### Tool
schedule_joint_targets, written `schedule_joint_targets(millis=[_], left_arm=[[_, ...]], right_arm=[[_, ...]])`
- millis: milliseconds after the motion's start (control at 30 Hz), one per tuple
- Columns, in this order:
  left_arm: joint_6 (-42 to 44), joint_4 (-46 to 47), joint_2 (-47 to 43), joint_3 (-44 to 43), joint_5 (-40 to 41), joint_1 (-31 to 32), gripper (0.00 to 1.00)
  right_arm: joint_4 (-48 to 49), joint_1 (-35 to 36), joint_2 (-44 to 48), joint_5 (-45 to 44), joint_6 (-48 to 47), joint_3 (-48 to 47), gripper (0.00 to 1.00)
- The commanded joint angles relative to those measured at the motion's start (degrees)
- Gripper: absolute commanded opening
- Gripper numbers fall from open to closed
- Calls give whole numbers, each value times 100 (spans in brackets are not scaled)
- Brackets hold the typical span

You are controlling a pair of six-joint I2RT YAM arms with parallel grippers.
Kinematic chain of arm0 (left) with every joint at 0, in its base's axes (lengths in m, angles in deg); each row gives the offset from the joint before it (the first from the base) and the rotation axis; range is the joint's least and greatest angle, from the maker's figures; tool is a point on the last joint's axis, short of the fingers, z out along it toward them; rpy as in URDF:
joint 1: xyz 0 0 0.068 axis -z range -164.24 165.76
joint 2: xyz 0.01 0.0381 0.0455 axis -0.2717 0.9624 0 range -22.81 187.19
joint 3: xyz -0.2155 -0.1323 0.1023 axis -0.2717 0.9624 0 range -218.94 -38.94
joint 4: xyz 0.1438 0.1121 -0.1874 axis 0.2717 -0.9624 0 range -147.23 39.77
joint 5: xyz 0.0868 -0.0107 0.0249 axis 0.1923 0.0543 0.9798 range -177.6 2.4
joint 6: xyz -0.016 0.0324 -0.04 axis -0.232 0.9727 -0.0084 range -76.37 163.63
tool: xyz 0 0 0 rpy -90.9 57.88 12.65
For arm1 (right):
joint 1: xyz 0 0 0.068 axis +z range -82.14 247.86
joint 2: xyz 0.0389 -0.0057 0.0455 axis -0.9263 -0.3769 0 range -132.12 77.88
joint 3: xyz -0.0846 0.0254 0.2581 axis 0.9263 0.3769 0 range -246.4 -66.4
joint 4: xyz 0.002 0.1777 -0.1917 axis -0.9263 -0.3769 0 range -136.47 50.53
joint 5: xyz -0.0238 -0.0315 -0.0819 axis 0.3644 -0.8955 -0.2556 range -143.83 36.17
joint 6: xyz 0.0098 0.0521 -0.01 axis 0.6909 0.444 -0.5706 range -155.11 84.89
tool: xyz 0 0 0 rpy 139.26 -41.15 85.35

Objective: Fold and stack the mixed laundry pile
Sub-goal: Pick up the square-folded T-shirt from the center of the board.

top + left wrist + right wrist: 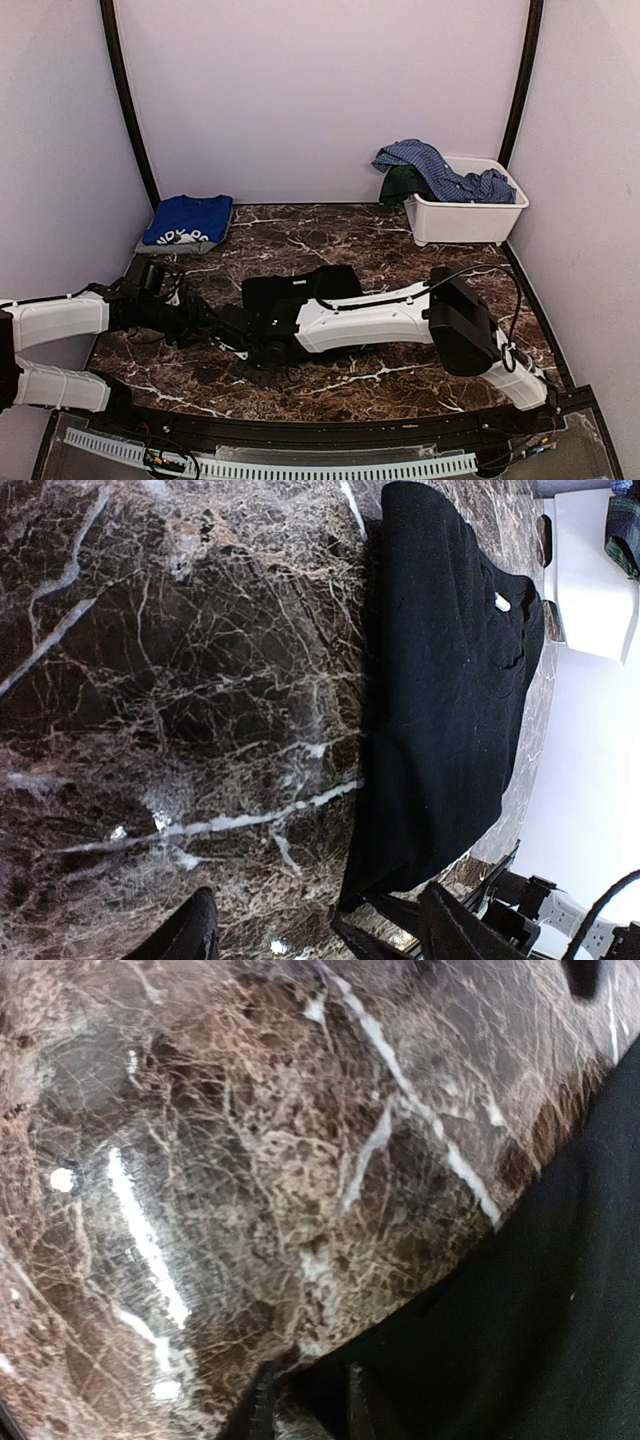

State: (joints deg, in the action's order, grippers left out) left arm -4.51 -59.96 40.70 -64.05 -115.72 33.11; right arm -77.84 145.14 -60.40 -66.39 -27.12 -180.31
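Your left claw [315,900] stands open, its fingers [190,932] spread wide over the bare marble counter [150,680] with nothing between them. The black garment [450,680] lies flat ahead of this claw and off toward its right-hand finger, and the cloth's near edge is just beside that fingertip. Your right claw [308,1378] sits low at the edge of the same garment, fingers drawn close together. Dark cloth reaches right up to the gap between them, but you cannot tell whether the fabric is actually pinched. From above, both claws meet at the garment's near left corner, close to one another. Well beyond the right claw, at the far right of the counter, the white bin [480,215] holds the blue checked shirt [440,172], draped over its rim. The dark plaid piece [400,186] hangs at the bin's left side. Well beyond the left claw, in the far left corner, the royal-blue tee [188,218] lies folded.
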Motion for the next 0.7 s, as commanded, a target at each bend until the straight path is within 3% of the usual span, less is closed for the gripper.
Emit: schedule_joint_targets(millis=[0,33,233,467,667], left_arm=[[-8,199,76,127,-59,-42,67],[-9,209,88,123,-53,-44,67],[-77,441,240,177,-131,-46,70],[-632,1824,283,510,-727,-38,80],[-890,2146,33,560,-737,54,95]], right_arm=[[-744,-10,-540,-601,139,-22,5],[-782,-5,-546,-587,168,-14,0],[28,-34,258,-68,111,576,0],[1160,-113,1173,630,75,1183,0],[1279,-184,1255,771,101,1208,0]])
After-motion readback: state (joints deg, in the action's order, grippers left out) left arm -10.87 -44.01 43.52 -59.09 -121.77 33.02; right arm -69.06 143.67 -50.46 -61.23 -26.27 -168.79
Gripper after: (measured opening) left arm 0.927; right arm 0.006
